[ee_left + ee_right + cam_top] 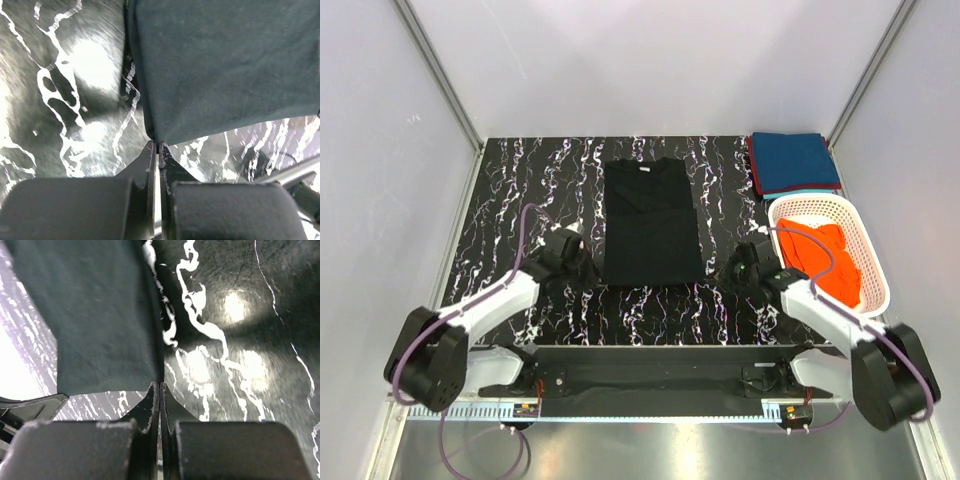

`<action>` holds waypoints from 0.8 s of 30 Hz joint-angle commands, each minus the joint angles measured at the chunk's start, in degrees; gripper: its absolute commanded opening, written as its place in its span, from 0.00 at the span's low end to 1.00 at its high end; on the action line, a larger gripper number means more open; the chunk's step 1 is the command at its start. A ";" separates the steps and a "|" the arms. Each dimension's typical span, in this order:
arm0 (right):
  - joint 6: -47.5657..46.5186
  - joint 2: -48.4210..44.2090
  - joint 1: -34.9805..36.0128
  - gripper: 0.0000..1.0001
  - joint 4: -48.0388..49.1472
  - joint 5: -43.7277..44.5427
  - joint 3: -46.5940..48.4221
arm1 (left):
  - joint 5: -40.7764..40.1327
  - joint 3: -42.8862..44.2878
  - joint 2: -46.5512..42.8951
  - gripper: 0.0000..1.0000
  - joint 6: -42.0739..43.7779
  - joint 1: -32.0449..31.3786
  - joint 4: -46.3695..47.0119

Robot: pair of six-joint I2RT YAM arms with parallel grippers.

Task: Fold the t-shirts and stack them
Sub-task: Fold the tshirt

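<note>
The black t-shirt (pixel 650 222) lies flat in a long folded strip at the middle of the marbled table, collar at the far end. My left gripper (pixel 592 268) is at its near left corner, with the jaws shut on the corner of the cloth (pixel 220 65), tips (pixel 158 145) low on the table. My right gripper (pixel 725 268) is at the near right corner, with the jaws shut on that corner (pixel 100 315), tips (pixel 160 384) low as well. The teal-blue t-shirt (pixel 795 162) lies folded at the back right on the dark red t-shirt (pixel 755 168). The orange t-shirt (pixel 825 255) lies crumpled in the basket.
The white lattice basket (pixel 875 262) stands at the right edge of the table, close to my right arm. White walls close in the table at the back and both sides. The dark mounting rail (pixel 650 365) runs along the near edge.
</note>
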 commanded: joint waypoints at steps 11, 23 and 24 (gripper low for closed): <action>-2.12 -24.31 0.84 0.00 -18.84 -0.50 2.82 | -8.42 5.18 -17.31 0.00 -6.46 -11.70 -14.23; -3.70 -29.08 0.93 0.00 -24.83 -0.42 11.97 | -13.25 13.00 -21.72 0.00 -9.45 -16.81 -21.44; -3.70 -29.25 0.84 0.00 -25.18 -0.59 12.14 | -14.04 13.09 -22.16 0.00 -9.71 -17.07 -21.71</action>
